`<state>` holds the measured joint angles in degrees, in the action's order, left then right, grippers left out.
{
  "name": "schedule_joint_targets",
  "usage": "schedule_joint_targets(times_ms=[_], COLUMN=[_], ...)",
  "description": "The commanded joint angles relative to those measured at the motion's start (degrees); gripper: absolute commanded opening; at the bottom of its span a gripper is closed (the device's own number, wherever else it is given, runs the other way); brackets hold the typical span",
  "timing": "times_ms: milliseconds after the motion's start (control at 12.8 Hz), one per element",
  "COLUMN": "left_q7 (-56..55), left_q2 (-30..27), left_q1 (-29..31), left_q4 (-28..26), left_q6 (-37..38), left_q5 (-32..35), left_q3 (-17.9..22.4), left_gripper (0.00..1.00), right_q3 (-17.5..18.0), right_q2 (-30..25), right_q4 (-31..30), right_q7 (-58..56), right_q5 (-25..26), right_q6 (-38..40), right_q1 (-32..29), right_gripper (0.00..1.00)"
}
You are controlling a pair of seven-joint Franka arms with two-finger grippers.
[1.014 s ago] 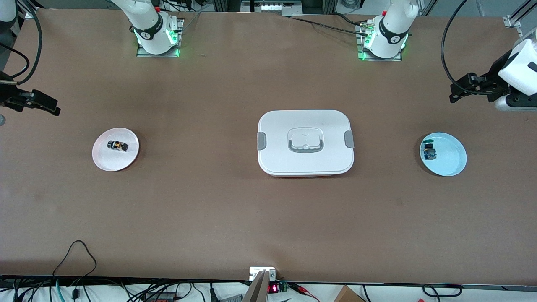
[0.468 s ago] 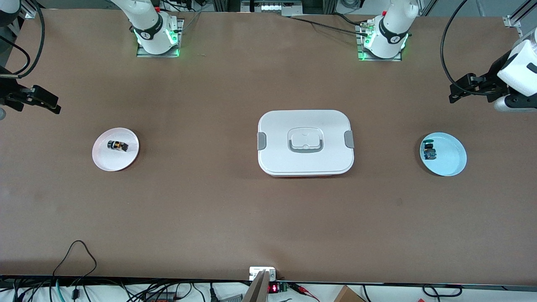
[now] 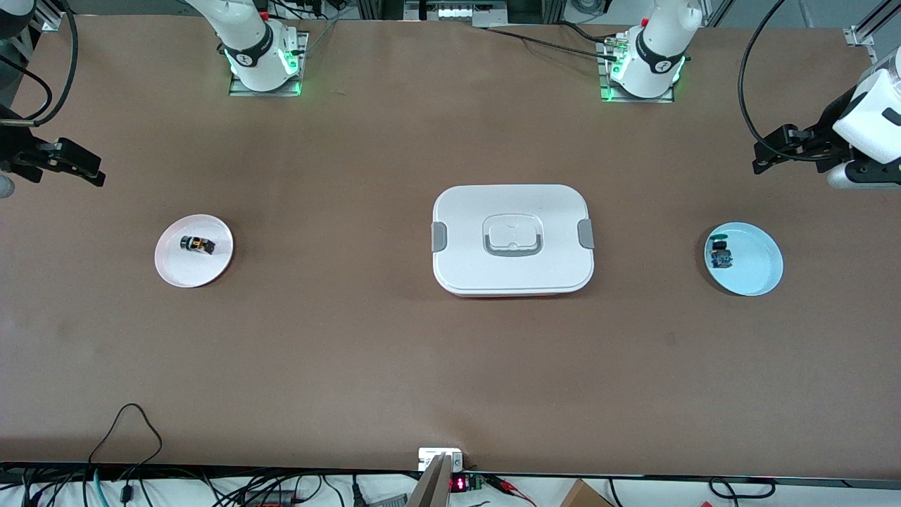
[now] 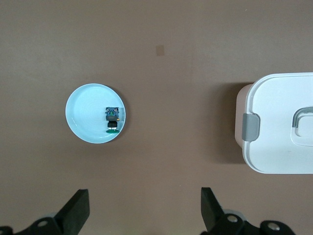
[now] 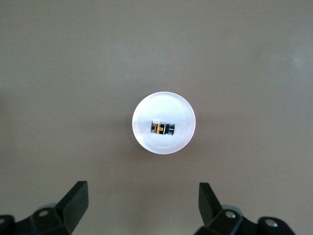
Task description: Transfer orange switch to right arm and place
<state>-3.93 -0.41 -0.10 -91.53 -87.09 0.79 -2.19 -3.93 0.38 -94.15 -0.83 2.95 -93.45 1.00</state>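
The orange switch (image 3: 196,244), a tiny black cylinder with an orange end, lies on a pale pink plate (image 3: 172,271) toward the right arm's end of the table. It also shows in the right wrist view (image 5: 162,128) on that plate (image 5: 164,103). My right gripper (image 3: 88,172) is open and empty, high over the table's edge at its own end; its jaws stand wide apart in the right wrist view (image 5: 143,196). My left gripper (image 3: 764,151) is open and empty, up over the table at its own end, jaws wide in the left wrist view (image 4: 145,200).
A white lidded box (image 3: 512,239) with grey clips stands mid-table; it shows in the left wrist view (image 4: 279,129). A light blue plate (image 3: 757,271) holds a small blue-and-green module (image 3: 720,253) with a black knob, also in the left wrist view (image 4: 113,119). Cables run along the table's near edge.
Both grippers have hardly moved. The switch and both plates have not moved.
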Motion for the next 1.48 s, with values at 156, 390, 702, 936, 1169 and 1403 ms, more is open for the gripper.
schedule_joint_targets(times_ms=[156,390,702,936,1169,1403], left_q7=[0.6,0.6,0.6,0.6,0.6,0.6], left_q2=[0.49,0.49,0.49,0.49,0.58,0.49], left_q1=[0.19,0.19,0.19,0.19,0.19,0.19], left_q4=[1.45,1.45,1.45,1.45,1.45,1.45], left_q6=[1.14,1.14,1.14,1.14,1.14,1.14], left_q5=[-0.71,-0.71,-0.79,-0.79,-0.79,-0.79], left_q3=[-0.09,-0.09,-0.09,-0.01,-0.09,-0.01], left_gripper=[1.0,1.0,1.0,1.0,1.0,1.0], right_q3=[0.06,-0.11,-0.28,-0.46,-0.46,-0.46], right_q2=[4.89,4.54,3.41,-0.81,-0.56,-0.29], right_q4=[6.87,6.52,4.24,-1.73,-0.34,-0.16], right_q7=[-0.14,0.4,0.48,0.48,0.48,0.4], right_q5=[-1.9,-1.46,-1.37,-1.46,-1.55,-1.64], right_q6=[4.76,4.33,3.19,-0.94,0.64,0.55], right_q1=[0.57,1.9,1.63,1.63,1.63,1.9], right_gripper=[1.0,1.0,1.0,1.0,1.0,1.0])
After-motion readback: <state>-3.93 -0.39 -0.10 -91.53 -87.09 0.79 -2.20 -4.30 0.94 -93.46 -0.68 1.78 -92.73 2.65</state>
